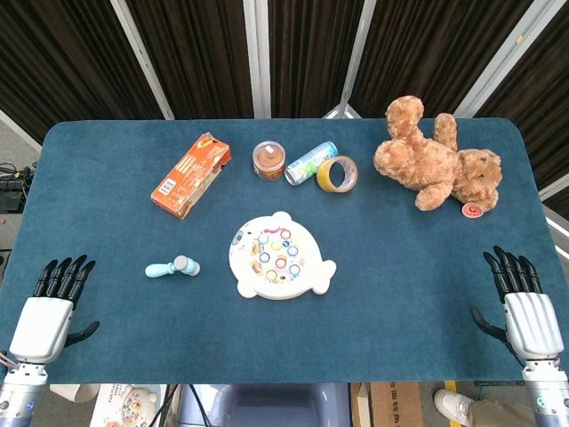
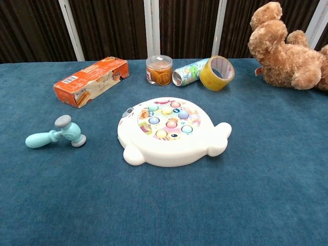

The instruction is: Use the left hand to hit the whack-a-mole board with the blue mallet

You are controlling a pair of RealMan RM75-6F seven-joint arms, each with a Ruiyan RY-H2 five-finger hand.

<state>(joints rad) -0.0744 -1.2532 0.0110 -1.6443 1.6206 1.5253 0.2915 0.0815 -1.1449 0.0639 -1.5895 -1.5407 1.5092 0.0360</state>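
A blue-covered worktop (image 1: 107, 347) is backed at 12 o'clock by dark pleated curtains (image 1: 196, 53) crossed by pale metal struts (image 1: 256, 53); grey floor (image 1: 11, 142) is seen at 9 o'clock.

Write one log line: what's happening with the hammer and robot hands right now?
stage: not started | blue mallet: on table, untouched | left hand: open | right hand: open

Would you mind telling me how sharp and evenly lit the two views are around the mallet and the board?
Head view: even, soft light, blue mallet and whack-a-mole board sharp, both small. Chest view: both crisp and larger, faint soft shadows beneath them, mild sheen on the board's white rim, no blur or strong glare.
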